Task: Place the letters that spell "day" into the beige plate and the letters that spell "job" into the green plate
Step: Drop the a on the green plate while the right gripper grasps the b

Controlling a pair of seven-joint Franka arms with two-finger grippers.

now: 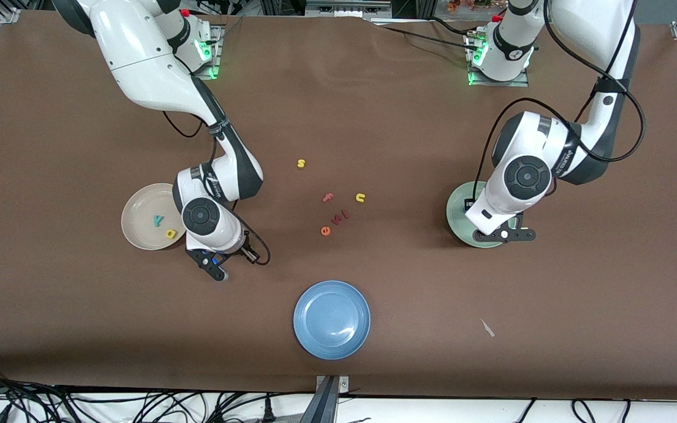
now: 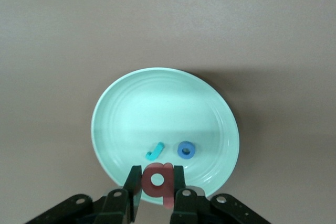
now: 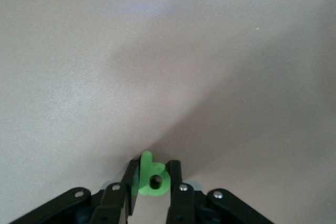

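My left gripper [image 2: 157,170] hangs over the rim of the green plate [image 2: 126,108], shut on the red-pink b [image 2: 148,183]. On that plate lie the teal-blue j [image 2: 155,151] and the blue ring-shaped o [image 2: 186,150]. In the front view this gripper [image 1: 503,234] covers part of the green plate [image 1: 457,211]. My right gripper [image 3: 154,163] is shut on the green b [image 3: 144,176], low over bare table. It sits [image 1: 218,271] beside the beige plate [image 1: 136,214], on the side toward the blue plate. The teal y [image 1: 157,220] and yellow a [image 1: 170,234] lie in the beige plate.
A blue plate [image 1: 332,319] lies near the table's front edge. Loose letters sit mid-table: yellow s [image 1: 301,163], pink f [image 1: 327,197], yellow u [image 1: 360,198], orange e [image 1: 325,231] and a small red one [image 1: 339,217]. A white scrap [image 1: 487,328] lies toward the left arm's end.
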